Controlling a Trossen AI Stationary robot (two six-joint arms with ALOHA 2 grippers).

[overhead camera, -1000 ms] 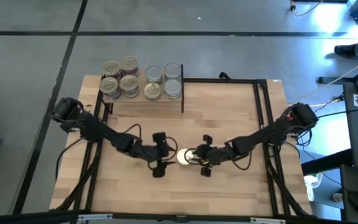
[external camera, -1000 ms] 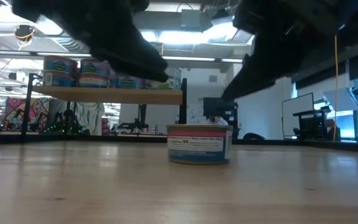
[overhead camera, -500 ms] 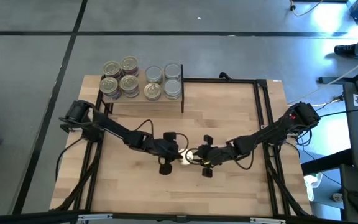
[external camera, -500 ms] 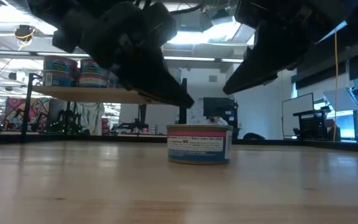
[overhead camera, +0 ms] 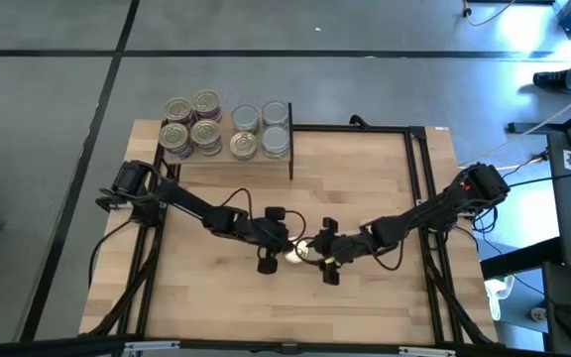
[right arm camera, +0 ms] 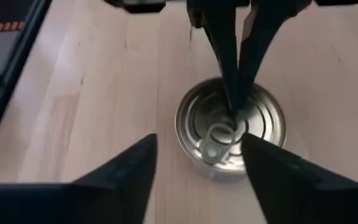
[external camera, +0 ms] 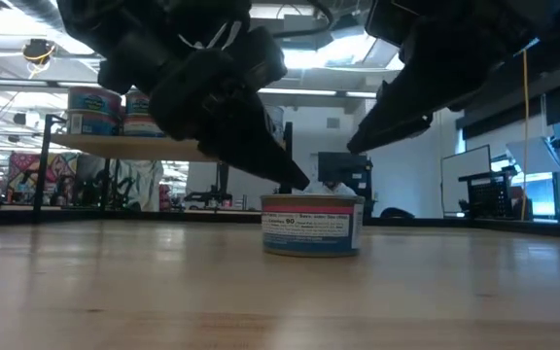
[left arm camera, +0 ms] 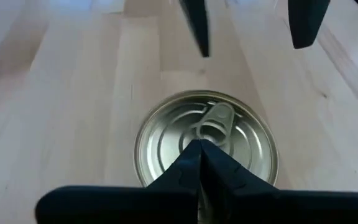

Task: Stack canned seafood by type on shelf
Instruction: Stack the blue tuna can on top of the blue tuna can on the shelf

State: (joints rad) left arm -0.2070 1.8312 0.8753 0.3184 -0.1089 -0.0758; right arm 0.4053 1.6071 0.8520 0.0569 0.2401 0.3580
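While shelf (overhead camera: 228, 159) holds tins (overhead camera: 191, 124), both arms crowd lone tin (overhead camera: 296, 253).

Only one mark reads — a "90" on the label of the lone tin (external camera: 312, 225); the smaller print stays illegible.

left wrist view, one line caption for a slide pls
Shut left end effector poised over the pull-tab tin on the tabletop, right end effector opposite.

A pull-tab tin (right arm camera: 231, 134) stands on the wooden table (right arm camera: 92, 99). The right gripper (right arm camera: 199, 171) hovers open above it; the left gripper (right arm camera: 236, 93), fingers pressed together, is just above its lid.
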